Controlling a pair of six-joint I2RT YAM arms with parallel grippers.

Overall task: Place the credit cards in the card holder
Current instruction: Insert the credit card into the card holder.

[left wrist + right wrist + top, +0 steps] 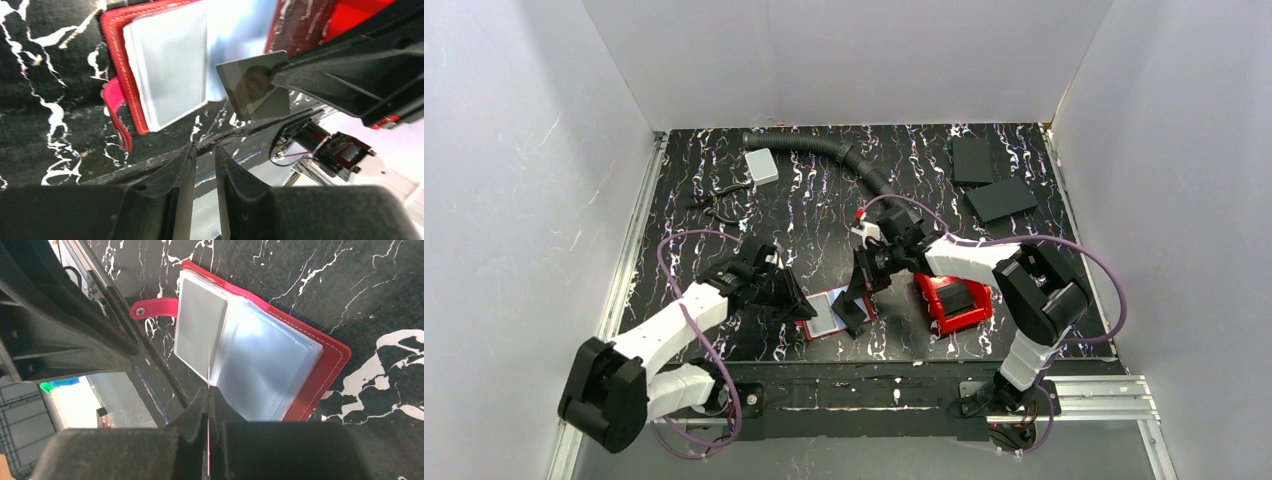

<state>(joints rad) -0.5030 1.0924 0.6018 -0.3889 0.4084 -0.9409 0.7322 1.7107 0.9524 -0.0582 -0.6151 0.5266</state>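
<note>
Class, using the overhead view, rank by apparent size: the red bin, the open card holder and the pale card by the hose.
1. red bin.
2. card holder, close behind; partly covered, so this is unsure.
3. pale card, clearly smallest, though farthest from the camera.

This is a robot lab test cell, not a home or a shop. Plain white panels [844, 60] wall in the desk [804, 220] on three sides, making a bare booth. The desk top is a black marbled sheet, with aluminium rails [1084, 392] along its near and left edges. Two robot arms, the left arm [669, 325] and the right arm [964, 258], are bolted at the near edge, and purple cables [661, 262] loop off them. A corrugated black hose [824, 148] lies toward the far edge. Below the near edge, the left wrist view shows a small red-and-black unit [345, 150] with wires.
</note>
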